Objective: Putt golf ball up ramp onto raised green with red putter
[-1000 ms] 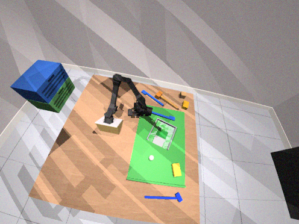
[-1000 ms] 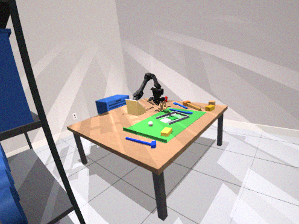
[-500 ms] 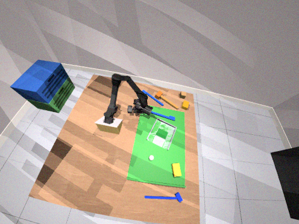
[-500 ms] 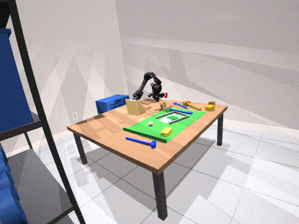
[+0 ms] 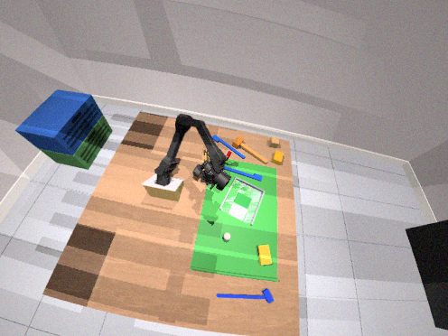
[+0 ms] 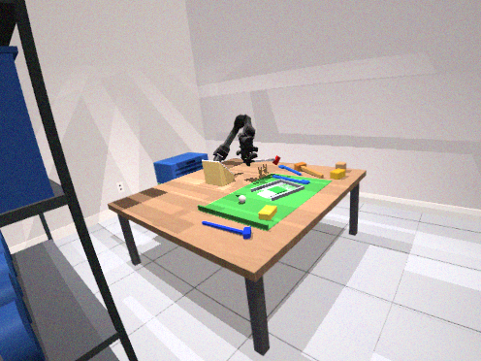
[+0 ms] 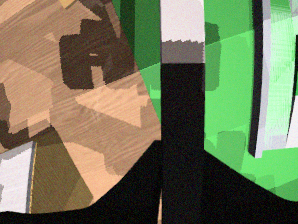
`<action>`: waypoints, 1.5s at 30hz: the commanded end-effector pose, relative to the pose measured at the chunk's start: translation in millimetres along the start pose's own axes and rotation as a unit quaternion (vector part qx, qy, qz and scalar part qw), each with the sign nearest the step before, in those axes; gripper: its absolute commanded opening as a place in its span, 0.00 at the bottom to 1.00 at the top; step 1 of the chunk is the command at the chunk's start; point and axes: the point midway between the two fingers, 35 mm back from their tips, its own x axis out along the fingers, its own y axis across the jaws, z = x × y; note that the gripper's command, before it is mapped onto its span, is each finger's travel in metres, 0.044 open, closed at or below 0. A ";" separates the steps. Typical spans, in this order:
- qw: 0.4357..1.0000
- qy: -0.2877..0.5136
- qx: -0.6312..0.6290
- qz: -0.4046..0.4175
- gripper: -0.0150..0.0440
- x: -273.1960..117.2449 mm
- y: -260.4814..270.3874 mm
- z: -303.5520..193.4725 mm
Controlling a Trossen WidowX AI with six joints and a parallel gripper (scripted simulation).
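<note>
Top view shows us the wooden table (image 5: 135,253), then the green mat (image 5: 239,253), then our gripper (image 5: 212,175) clenched on the red putter (image 5: 228,154) at the mat's far edge, well apart from the golf ball (image 5: 227,236).

- The arm (image 5: 194,135) is black all over, built of slim rounded links with bulkier joints.
- Its base (image 5: 163,186) is a pale, cream-sided block with a white top.
- The hand (image 5: 212,177) is dark and blocky; up close its fingers read as plain black shapes.
</note>
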 end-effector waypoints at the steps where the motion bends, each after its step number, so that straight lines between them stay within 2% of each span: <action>1: 0.997 0.010 0.078 -0.014 0.25 -9.2 -15.6 -23.6; 9: 0.971 0.027 0.234 -0.034 0.25 -24.8 -34.3 -76.4; 19: 0.910 0.038 0.409 -0.052 0.25 -39.6 -42.6 -141.9; 35: 0.743 0.038 0.665 -0.069 0.25 -50.2 -26.3 -255.1; 38: 0.723 0.037 0.686 -0.069 0.25 -49.9 -22.9 -265.3; 45: 0.723 0.037 0.686 -0.069 0.25 -41.3 -23.8 -266.7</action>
